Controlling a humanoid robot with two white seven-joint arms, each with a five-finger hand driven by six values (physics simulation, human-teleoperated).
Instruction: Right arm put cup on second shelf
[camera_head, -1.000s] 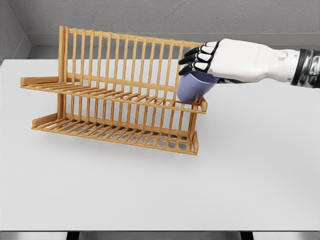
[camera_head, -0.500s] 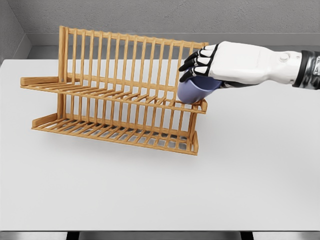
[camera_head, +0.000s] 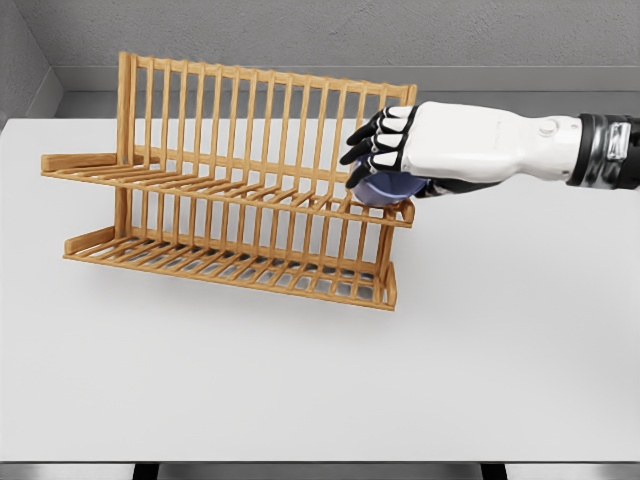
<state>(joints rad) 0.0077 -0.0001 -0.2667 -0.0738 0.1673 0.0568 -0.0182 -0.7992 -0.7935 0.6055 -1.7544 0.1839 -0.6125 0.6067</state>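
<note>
Reaching in from 3 o'clock, the right robot hand (camera_head: 385, 150) gripped one cup (camera_head: 385, 188) over one rack's (camera_head: 220, 180) upper shelf.

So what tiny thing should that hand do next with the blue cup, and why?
Probably set it down a touch further in on the upper shelf, then let go. The right hand grips the cup right at the rack's right end, near the front rail, mostly hidden under the palm. Whether it sits flat cannot be told.
</note>
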